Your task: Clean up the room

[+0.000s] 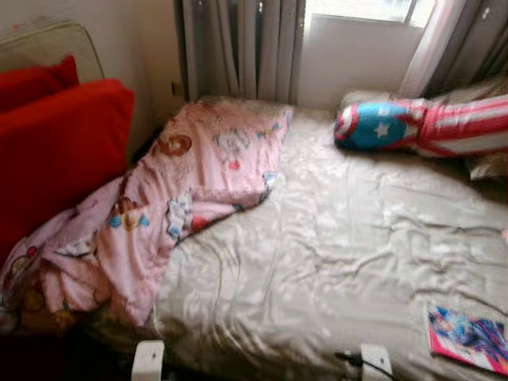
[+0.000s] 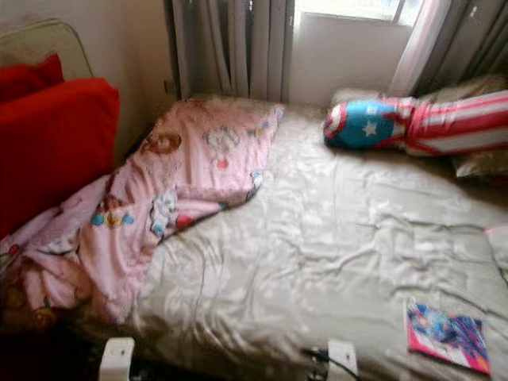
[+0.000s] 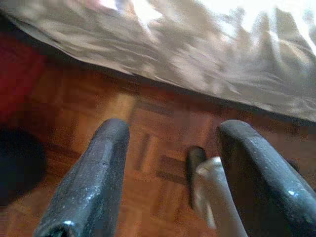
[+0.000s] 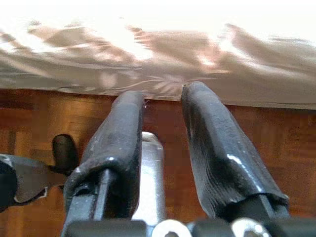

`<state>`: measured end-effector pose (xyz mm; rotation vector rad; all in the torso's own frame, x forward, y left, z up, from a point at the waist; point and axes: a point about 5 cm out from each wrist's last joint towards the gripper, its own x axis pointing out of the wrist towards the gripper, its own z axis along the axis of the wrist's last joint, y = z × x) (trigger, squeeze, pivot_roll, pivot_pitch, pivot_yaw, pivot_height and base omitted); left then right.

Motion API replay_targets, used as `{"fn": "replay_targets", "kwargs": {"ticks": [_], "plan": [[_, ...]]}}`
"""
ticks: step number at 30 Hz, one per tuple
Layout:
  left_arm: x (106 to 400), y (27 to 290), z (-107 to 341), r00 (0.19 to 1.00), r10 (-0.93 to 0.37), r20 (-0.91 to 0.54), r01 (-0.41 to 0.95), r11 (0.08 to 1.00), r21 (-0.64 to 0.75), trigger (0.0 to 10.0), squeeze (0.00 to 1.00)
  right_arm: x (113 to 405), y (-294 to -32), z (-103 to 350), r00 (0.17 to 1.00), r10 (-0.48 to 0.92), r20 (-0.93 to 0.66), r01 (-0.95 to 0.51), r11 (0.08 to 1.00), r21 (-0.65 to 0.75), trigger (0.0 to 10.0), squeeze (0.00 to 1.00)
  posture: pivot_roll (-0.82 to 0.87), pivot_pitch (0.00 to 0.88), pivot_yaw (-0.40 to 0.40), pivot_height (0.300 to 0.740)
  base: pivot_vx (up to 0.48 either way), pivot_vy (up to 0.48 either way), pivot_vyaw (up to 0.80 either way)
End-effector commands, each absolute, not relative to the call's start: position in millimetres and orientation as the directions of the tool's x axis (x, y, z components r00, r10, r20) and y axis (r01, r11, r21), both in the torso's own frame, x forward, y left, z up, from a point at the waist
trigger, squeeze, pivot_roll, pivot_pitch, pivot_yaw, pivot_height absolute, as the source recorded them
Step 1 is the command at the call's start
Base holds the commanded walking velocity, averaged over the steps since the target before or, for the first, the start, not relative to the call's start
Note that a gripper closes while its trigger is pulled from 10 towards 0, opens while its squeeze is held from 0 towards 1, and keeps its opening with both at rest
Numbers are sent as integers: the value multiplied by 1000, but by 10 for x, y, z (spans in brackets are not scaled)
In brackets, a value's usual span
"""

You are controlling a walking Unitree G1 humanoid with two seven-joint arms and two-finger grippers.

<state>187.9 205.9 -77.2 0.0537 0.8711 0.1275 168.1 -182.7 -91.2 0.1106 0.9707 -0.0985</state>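
A bed with a creased beige sheet (image 1: 349, 238) lies in front of me. A pink cartoon-print blanket (image 1: 159, 198) is crumpled over its left side and spills off the near left corner. A blue, red and white star-shield pillow (image 1: 413, 125) lies at the far right, by the window. A colourful book (image 1: 470, 340) rests on the sheet at the near right. My left gripper (image 3: 175, 128) hangs open and empty over the wooden floor by the bed's edge. My right gripper (image 4: 163, 94) also hangs low there, fingers a little apart with nothing between them.
Red cushions (image 1: 55, 135) are stacked against the wall left of the bed. Grey curtains (image 1: 238, 48) and a bright window (image 1: 365, 12) stand behind the bed. Parquet floor (image 3: 98, 108) runs along the bed's near edge.
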Motion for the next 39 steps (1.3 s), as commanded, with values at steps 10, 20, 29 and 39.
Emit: {"fn": "replay_targets", "kwargs": {"ticks": [10,20,29,39], "plan": [[1831,2029,-803,622,123,-773,-83,992,92,10000,0,1641,-1927,-916,553,-57,-831,143,989,28,10000,0,-20,0,-36,714,0,480,0],[1835,2021,-805,616,124,-778,-81,992,94,10000,0,1637,-1932,-917,552,-55,-832,141,990,29,10000,0,-18,0,-37,714,0,480,0],[1826,2025,-808,616,126,-778,-74,992,102,10000,0,1636,-1930,-917,552,-50,-832,136,990,31,10000,0,-18,0,-36,714,0,131,0],[1817,2026,-811,617,122,-777,-67,992,103,10000,0,1640,-1921,-914,561,-40,-827,127,991,38,10000,0,-16,0,-32,714,0,0,649]]}}
